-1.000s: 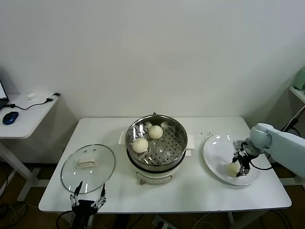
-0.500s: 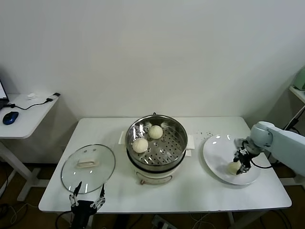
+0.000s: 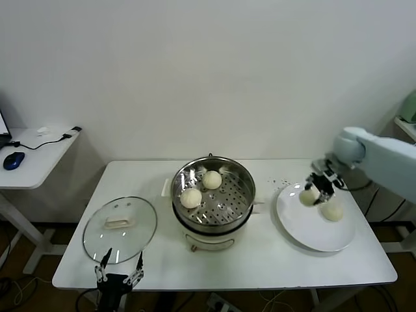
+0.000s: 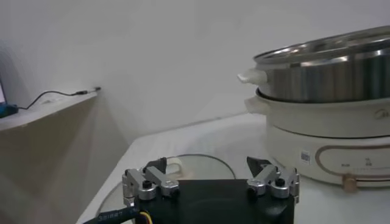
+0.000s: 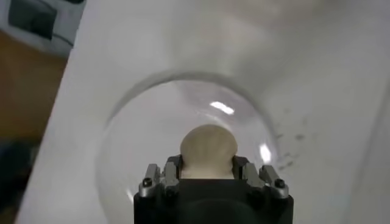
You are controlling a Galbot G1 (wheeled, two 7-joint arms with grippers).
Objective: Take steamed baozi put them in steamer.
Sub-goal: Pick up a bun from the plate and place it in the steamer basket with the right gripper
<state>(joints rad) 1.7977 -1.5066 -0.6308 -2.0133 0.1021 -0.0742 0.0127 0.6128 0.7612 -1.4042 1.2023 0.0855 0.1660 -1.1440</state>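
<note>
My right gripper [image 3: 314, 192] is shut on a cream-white steamed baozi [image 3: 307, 196] and holds it just above the white plate's [image 3: 305, 229] far left part. In the right wrist view the baozi [image 5: 208, 149] sits pinched between the two fingers, with the plate [image 5: 152, 128] below. Another baozi [image 3: 332, 211] lies on the plate. Two baozi [image 3: 212, 179] [image 3: 191, 197] rest on the perforated tray of the steel steamer [image 3: 246, 177] at the table's middle. My left gripper [image 3: 119, 268] stays open, parked low at the front left edge.
A glass lid [image 3: 120, 227] with a white handle lies flat on the table left of the steamer, just beyond the left gripper [image 4: 207, 165]. The steamer [image 4: 329, 79] stands on its white base. A side desk [image 3: 39, 153] with a mouse stands at far left.
The right gripper closed on a baozi on the plate, then lifted it up and back toward the plate's far left side. A second baozi on the plate came into view.
</note>
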